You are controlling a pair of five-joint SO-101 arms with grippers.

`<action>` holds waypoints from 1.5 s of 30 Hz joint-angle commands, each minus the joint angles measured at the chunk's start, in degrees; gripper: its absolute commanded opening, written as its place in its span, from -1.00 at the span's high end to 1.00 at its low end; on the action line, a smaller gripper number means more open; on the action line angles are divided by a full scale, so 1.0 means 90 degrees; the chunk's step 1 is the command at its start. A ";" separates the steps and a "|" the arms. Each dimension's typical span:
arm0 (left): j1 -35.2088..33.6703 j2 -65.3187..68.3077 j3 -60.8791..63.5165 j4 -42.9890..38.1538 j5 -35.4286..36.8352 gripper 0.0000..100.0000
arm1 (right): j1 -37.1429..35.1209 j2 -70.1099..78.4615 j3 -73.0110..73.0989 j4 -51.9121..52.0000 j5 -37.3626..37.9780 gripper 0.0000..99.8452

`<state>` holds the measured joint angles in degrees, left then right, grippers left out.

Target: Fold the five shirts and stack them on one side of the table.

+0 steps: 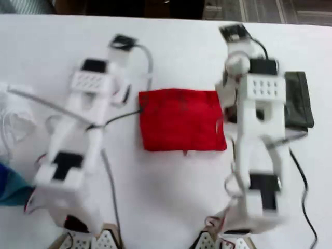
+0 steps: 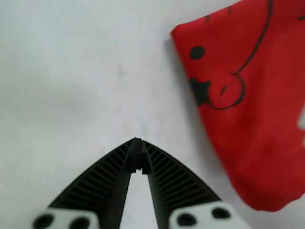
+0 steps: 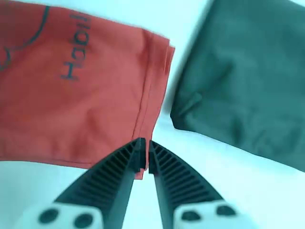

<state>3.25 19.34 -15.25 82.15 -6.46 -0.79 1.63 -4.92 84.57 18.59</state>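
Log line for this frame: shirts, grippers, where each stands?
red shirt: folded, table centre | dark shirt: folded, beside it | left gripper: shut, over bare table | right gripper: shut, at red shirt's edge

I read the red shirt (image 2: pixel 248 105) beside the left gripper (image 2: pixel 137 155) as soft matt cloth with black print. The dark green shirt (image 3: pixel 243 76) beyond the right gripper (image 3: pixel 142 155) is matt, creased cloth. Both grippers are black ribbed matt plastic. The table (image 2: pixel 71 71) beneath them is smooth, white and matt.
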 commanded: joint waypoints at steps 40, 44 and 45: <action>0.0430 0.4835 -0.7995 0.2276 0.0899 0.95 | 0.0073 -0.2193 0.4806 -0.2613 -0.0322 0.96; 0.0733 0.3663 -0.6950 0.2276 0.0899 0.95 | 0.0093 -0.2593 0.4083 -0.2183 -0.0752 0.96; 0.0869 0.3311 -0.6501 0.2276 0.0918 0.95 | 0.0132 -0.2584 0.3858 -0.2173 -0.0908 0.96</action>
<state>8.18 60.57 -80.57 101.41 1.54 -0.79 -18.42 35.87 63.47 13.58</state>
